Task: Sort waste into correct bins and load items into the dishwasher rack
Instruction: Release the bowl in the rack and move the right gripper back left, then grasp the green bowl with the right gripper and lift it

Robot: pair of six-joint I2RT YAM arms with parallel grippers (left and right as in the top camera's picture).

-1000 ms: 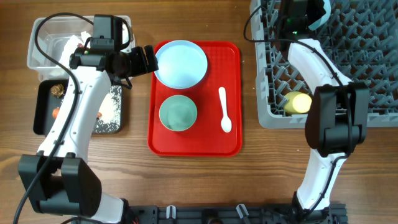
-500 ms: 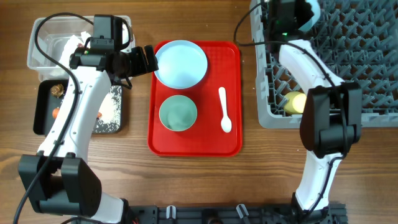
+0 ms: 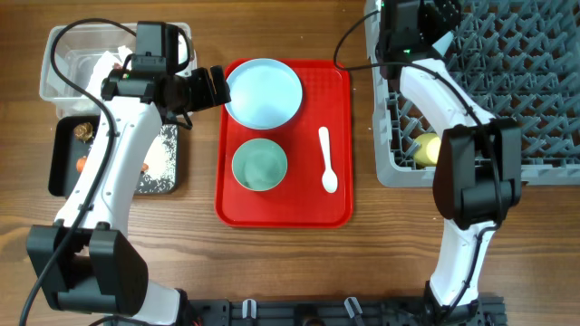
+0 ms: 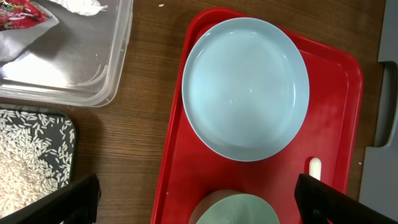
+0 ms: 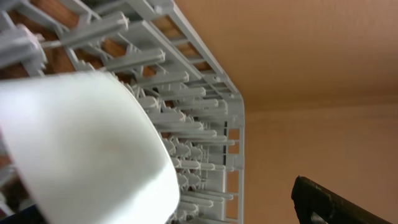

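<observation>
My left gripper (image 3: 216, 88) (image 4: 198, 196) hangs open beside the red tray's left edge, holding nothing. Next to it lies the pale-blue plate (image 3: 263, 91) (image 4: 245, 87). A mint bowl (image 3: 259, 164) (image 4: 236, 211) and the white spoon (image 3: 327, 161) (image 4: 315, 167) also lie on the tray. My right gripper (image 3: 441, 23) (image 5: 199, 208) is over the far left corner of the dishwasher rack (image 3: 385, 167) (image 5: 186, 93). Its jaws stand open, with a second pale bowl (image 5: 81, 143) close at the left, apart from the one finger (image 5: 336, 199) in view. The yellow cup (image 3: 426, 149) lies in the rack.
The red tray (image 3: 335, 210) sits mid-table. At the left stands the clear tub (image 3: 68, 41) (image 4: 74, 68) with the napkin (image 3: 104, 62) and red wrapper (image 4: 25, 12). The black tray (image 3: 63, 177) below it holds rice (image 3: 163, 158) (image 4: 25, 155), the carrot (image 3: 82, 165) and a brown lump (image 3: 84, 131).
My right gripper has moved left along the rack's far edge and opened, letting go of the pale bowl. The left arm has not moved.
</observation>
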